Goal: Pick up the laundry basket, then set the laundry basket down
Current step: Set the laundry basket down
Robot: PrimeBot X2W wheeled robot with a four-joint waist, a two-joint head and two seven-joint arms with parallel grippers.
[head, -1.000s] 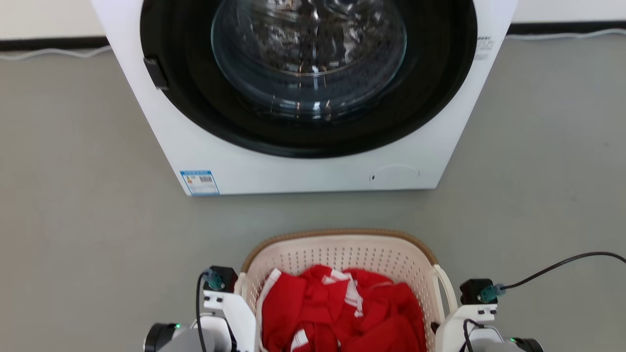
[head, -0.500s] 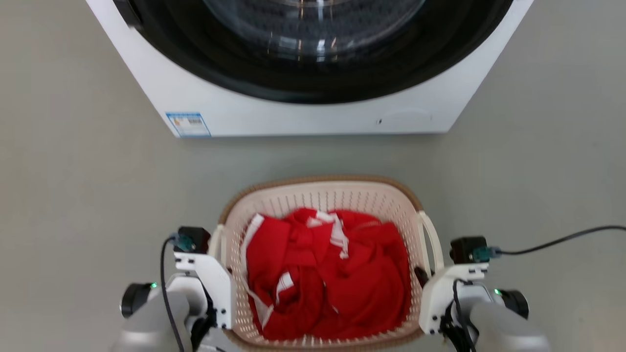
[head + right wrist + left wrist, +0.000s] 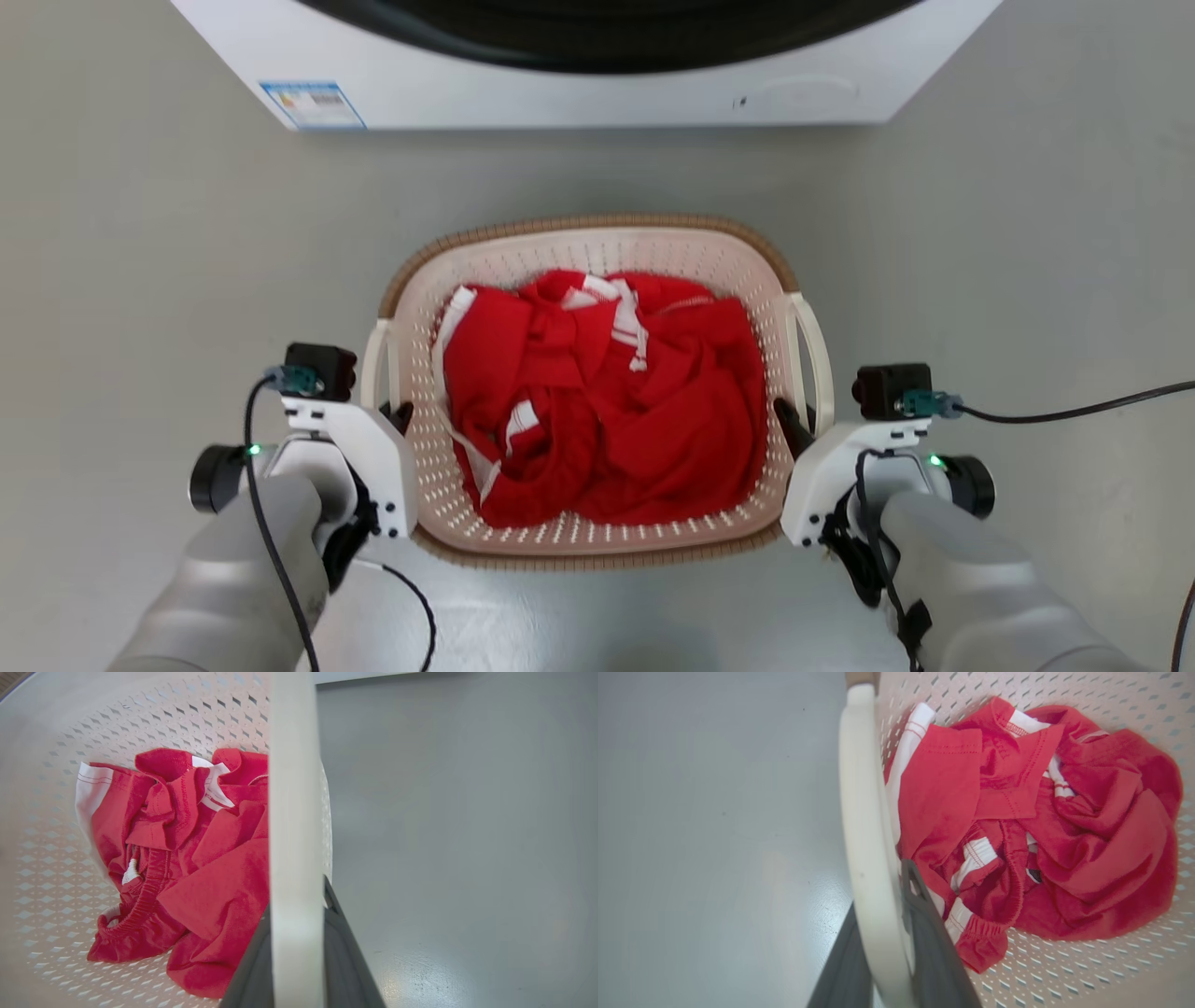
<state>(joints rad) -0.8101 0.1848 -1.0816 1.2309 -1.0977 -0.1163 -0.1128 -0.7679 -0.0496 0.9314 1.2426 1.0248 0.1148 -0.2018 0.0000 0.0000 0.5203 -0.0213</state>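
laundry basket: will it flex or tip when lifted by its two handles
Probably light: the laundry basket is thin perforated plastic holding only crumpled red clothes. Its walls may flex slightly. With the left gripper and right gripper on opposite handles, it should lift level.

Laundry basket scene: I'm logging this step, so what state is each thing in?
laundry basket: upright, loaded, whether off the floor unclear.
red clothes: crumpled inside the basket.
left gripper: shut on the basket's left handle.
right gripper: shut on the basket's right handle.
washing machine: door state cut off from view.

Washing machine (image 3: pixel 579 103) on grey floor (image 3: pixel 140 233)
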